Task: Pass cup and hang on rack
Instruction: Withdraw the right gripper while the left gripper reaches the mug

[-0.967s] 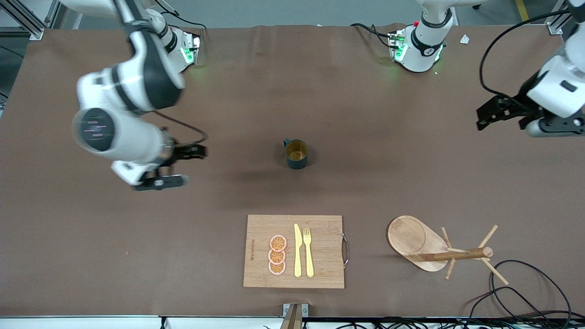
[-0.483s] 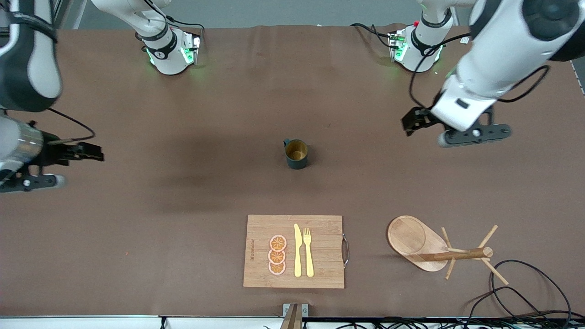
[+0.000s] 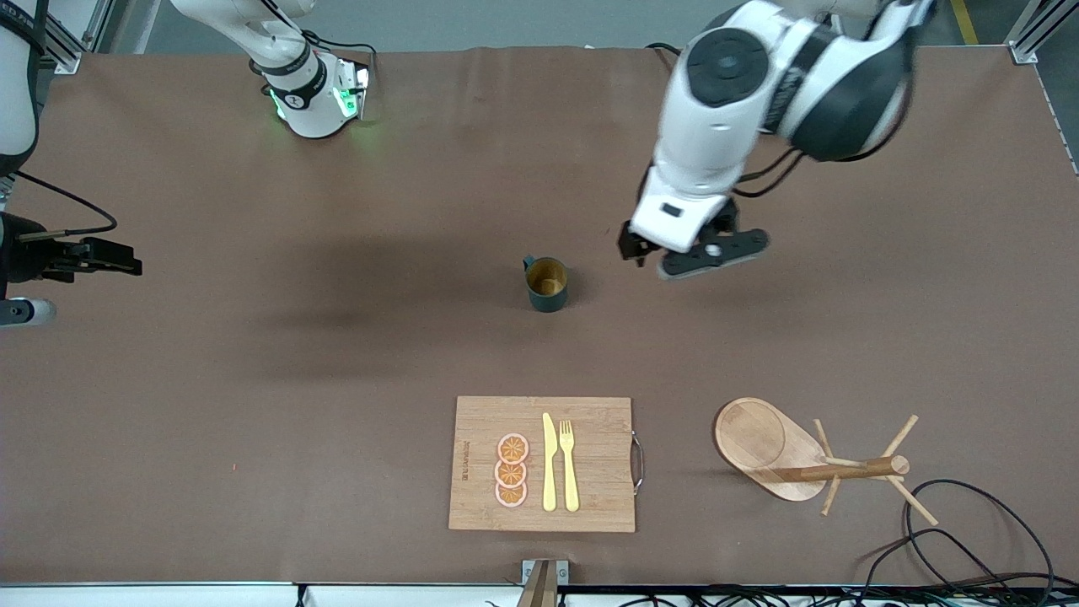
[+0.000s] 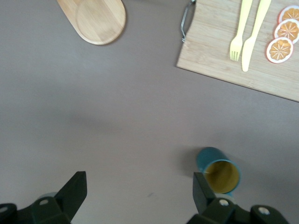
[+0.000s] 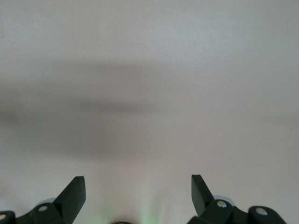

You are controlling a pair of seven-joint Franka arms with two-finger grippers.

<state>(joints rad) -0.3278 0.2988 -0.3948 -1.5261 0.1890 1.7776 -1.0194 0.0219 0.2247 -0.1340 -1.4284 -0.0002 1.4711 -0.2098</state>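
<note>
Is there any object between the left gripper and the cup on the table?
Nothing visible. The left gripper, fingers open, hangs over bare table beside the cup, toward the left arm's end.

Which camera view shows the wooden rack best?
The front view: it shows the whole rack, base, post and pegs, near the left arm's end. The left wrist view shows only its oval base; the right wrist view shows none of it.

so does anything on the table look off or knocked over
Nothing stands out. The rack stands upright on its oval base, its post only seeming to lean toward the camera. The cup stands upright, and the knife and fork lie neatly on the cutting board.
</note>
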